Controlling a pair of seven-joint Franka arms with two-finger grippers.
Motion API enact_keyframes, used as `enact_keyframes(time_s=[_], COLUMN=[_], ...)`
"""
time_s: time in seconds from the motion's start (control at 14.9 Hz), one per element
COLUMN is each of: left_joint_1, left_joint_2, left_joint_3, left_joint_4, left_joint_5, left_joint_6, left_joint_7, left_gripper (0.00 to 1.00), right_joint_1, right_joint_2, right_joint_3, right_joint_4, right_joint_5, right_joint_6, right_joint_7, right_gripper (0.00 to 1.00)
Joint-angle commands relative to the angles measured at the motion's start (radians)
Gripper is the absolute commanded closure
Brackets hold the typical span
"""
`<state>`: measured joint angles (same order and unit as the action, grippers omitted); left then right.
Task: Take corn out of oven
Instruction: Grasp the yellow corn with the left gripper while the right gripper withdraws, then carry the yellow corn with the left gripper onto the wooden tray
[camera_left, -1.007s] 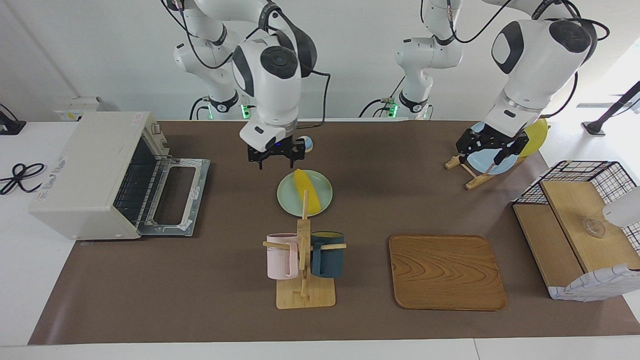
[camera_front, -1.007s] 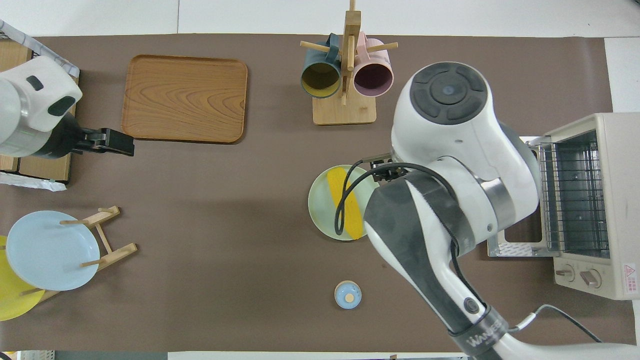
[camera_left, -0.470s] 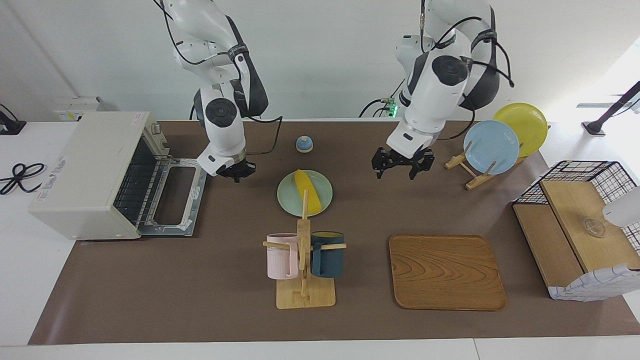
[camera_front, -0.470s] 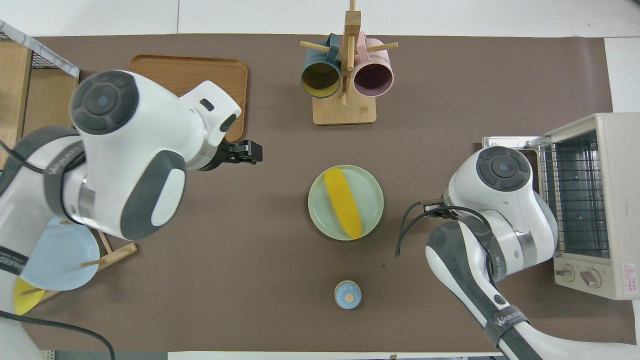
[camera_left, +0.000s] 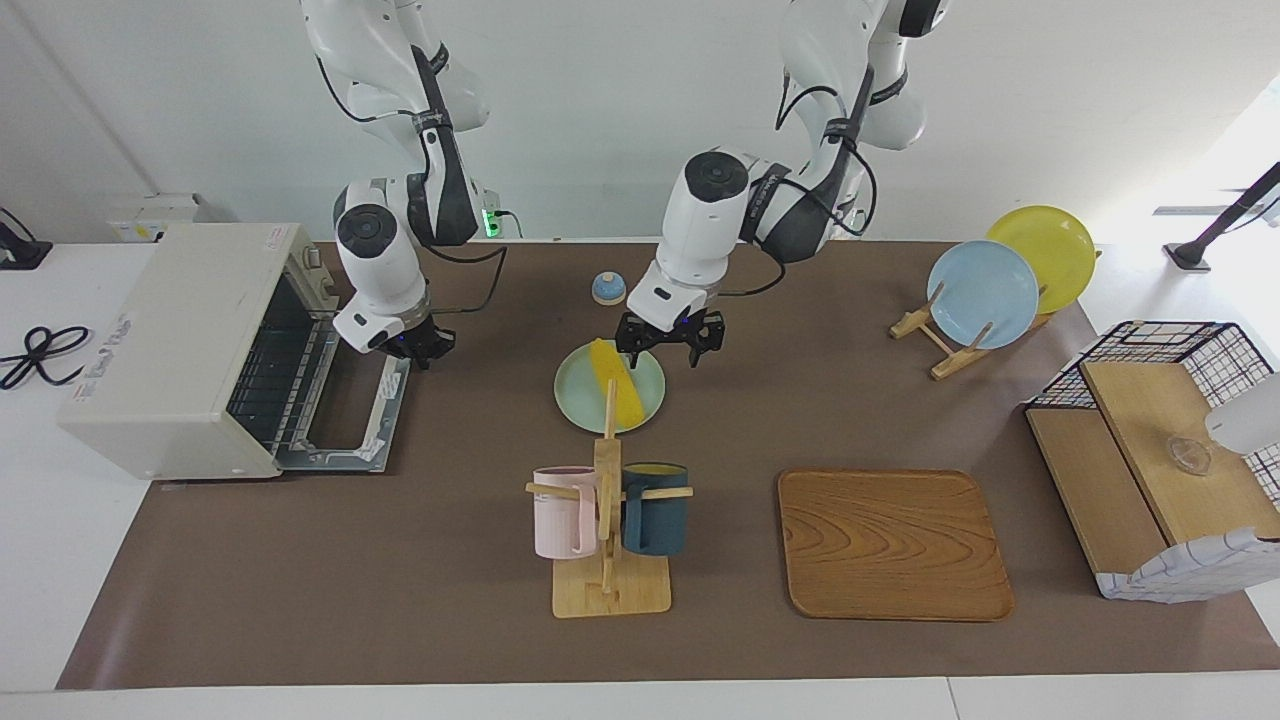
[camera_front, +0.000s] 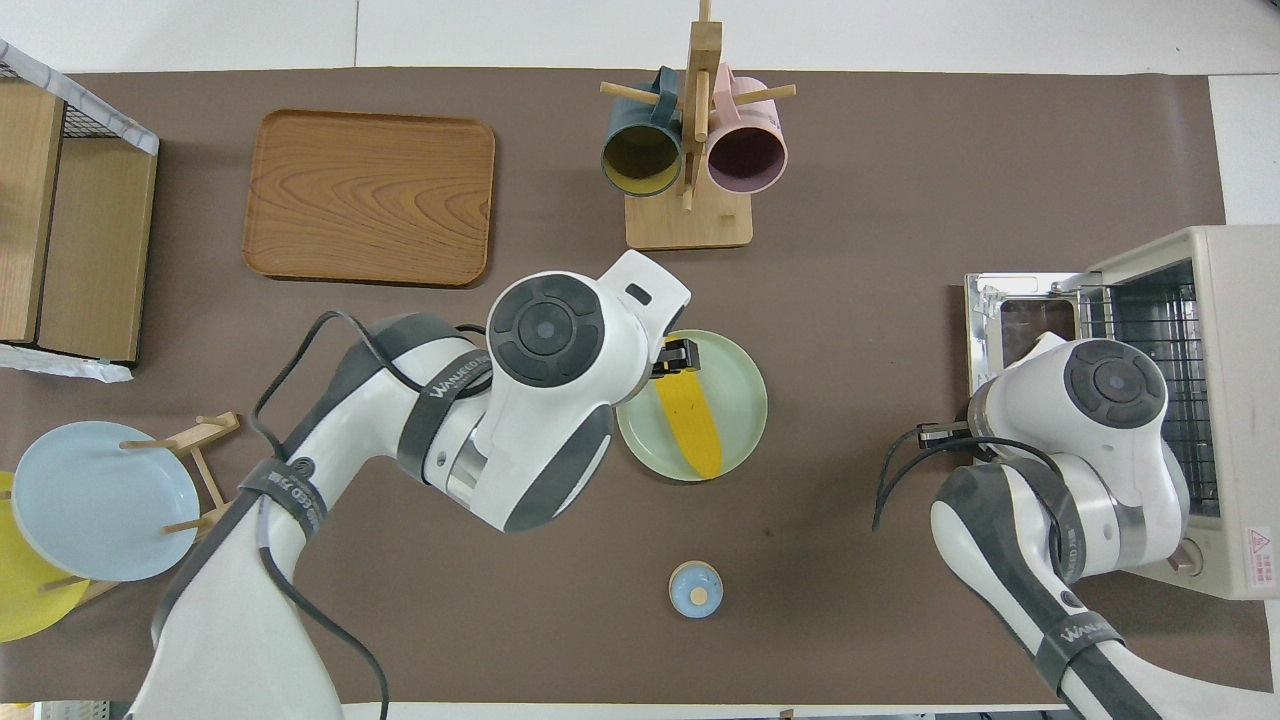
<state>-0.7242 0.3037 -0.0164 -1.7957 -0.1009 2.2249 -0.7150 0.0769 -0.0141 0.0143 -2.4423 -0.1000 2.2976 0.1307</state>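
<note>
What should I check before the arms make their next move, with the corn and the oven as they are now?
1. Corn out of the oven: ok, it lies on the green plate.
2. Oven door: not ok if it should be closed, it hangs open.
3. Oven rack: ok, nothing seen on it.
4. Left gripper: ok, open, over the plate's edge by the corn.
5. Left gripper touching the corn: no.
6. Right gripper: ok, shut on nothing, beside the open door.
</note>
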Motion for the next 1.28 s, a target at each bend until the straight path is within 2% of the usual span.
enact_keyframes(time_s=[0.0,0.27,0.6,0.67,0.74,0.81,0.87,0.94,1.01,1.21], left_joint_1=[-0.059,-0.099,-0.123,-0.123,-0.123,-0.123,-0.121,-0.121,-0.12,-0.118], left_joint_2=[0.083,0.126,0.126,0.126,0.126,0.126,0.126,0.126,0.124,0.124], left_joint_3=[0.023,0.024,0.024,0.024,0.026,0.026,0.026,0.026,0.026,0.027], left_joint_4=[0.01,0.004,-0.05,-0.051,-0.053,-0.053,-0.051,-0.047,-0.042,-0.028], left_joint_5=[-0.007,0.0,0.001,0.001,0.001,0.001,0.001,0.001,0.001,0.001], left_joint_6=[0.087,0.13,0.203,0.203,0.203,0.203,0.202,0.196,0.191,0.18], left_joint_7=[-0.06,-0.133,-0.17,-0.172,-0.173,-0.175,-0.175,-0.175,-0.173,-0.173], left_gripper=[0.0,0.0,0.0,0.02,0.12,0.28,0.48,0.78,1.0,1.0], right_joint_1=[-0.005,-0.032,-0.055,-0.051,-0.054,-0.058,-0.059,-0.06,-0.063,-0.072], right_joint_2=[-0.03,-0.032,-0.032,-0.032,-0.029,-0.027,-0.03,-0.032,-0.032,-0.035], right_joint_3=[0.009,0.007,0.007,0.007,0.007,0.007,0.007,0.007,0.006,0.006], right_joint_4=[-0.026,-0.026,-0.021,-0.014,0.017,0.055,0.087,0.135,0.172,0.255], right_joint_5=[-0.009,-0.046,-0.113,-0.141,-0.179,-0.206,-0.21,-0.21,-0.21,-0.21], right_joint_6=[0.011,-0.01,-0.023,-0.035,-0.067,-0.11,-0.151,-0.214,-0.258,-0.355], right_joint_7=[-0.008,-0.006,-0.006,-0.006,-0.006,-0.017,-0.045,-0.084,-0.109,-0.169], right_gripper=[1.0,1.0,1.0,1.0,1.0,1.0,1.0,1.0,1.0,1.0])
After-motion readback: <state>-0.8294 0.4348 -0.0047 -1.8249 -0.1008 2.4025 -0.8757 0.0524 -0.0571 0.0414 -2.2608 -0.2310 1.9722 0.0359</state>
